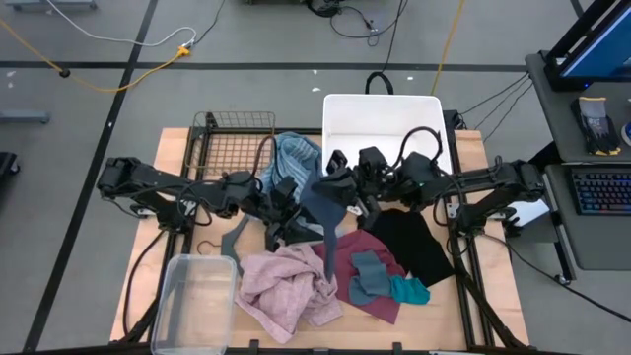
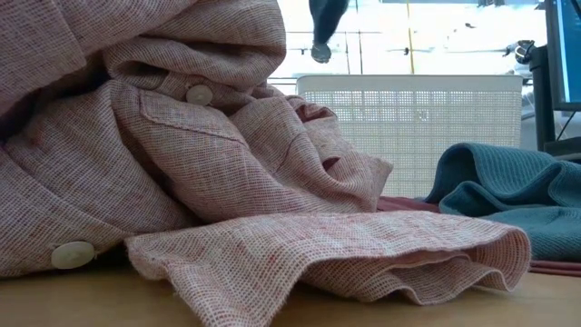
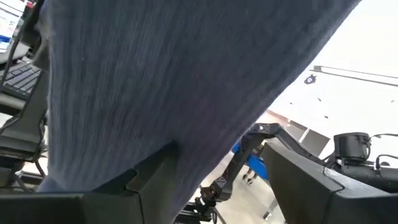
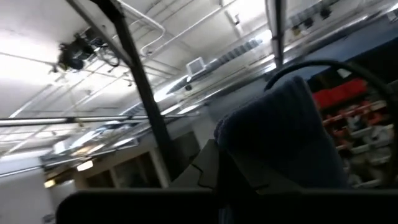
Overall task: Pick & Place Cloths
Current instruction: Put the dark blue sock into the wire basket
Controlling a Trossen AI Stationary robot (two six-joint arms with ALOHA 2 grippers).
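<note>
A navy cloth (image 1: 321,202) hangs over the middle of the table; its lower end (image 2: 322,32) is clear of the heap. My right gripper (image 1: 341,170) is shut on its upper part. My left gripper (image 1: 288,195) is open beside the cloth, which fills the left wrist view (image 3: 174,81). On the table lie a pink cloth (image 1: 286,286), a maroon one (image 1: 373,296), black shorts (image 1: 414,242), a slate piece (image 1: 370,274) and a teal piece (image 1: 410,291). A blue-striped towel (image 1: 296,158) lies by the wire basket. My left gripper has its fingers apart, and the navy cloth drapes over one finger (image 3: 149,180); nothing is pinched between the two. My right gripper pinches a bunched fold of the navy cloth (image 4: 280,137) between its two fingers. The rest of the cloth hangs slack below, lifted clear of the table.
A white bin (image 1: 385,113) stands at the far middle and a wire basket (image 1: 232,148) at the far left. A clear plastic tub (image 1: 197,301) sits at the near left, with a grey hanger (image 1: 233,242) beside it. The pink cloth (image 2: 182,182) fills the low view.
</note>
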